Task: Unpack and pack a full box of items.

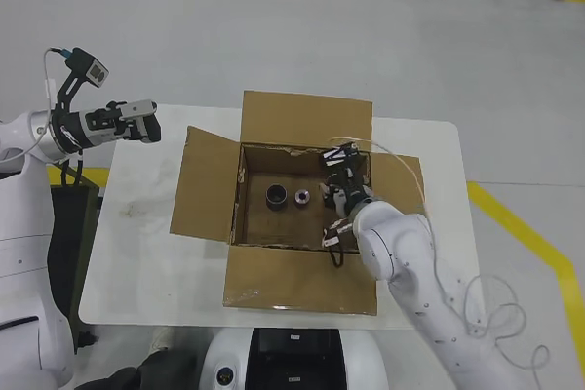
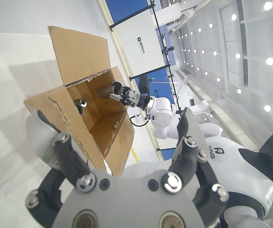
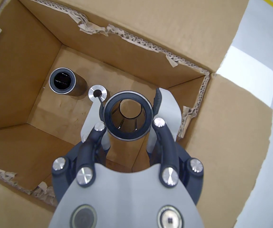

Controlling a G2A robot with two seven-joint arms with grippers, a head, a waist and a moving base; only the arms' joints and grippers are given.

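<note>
Right pincer (image 3: 129,105) grasping hollow cylinder (image 3: 128,135) in box (image 3: 150,12); left pincer (image 2: 112,122) released, apart.

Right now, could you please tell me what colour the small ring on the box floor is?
The small ring is shiny silver, clearest in the right wrist view.

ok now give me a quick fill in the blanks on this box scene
1. The right gripper is shut on a hollow cylinder, while the left gripper is ___.
2. On the floor of the box rest a dark cylinder and a small silver ring, ___ items in all.
3. The box sits on a ___ table.
Missing: open; two; white.
</note>
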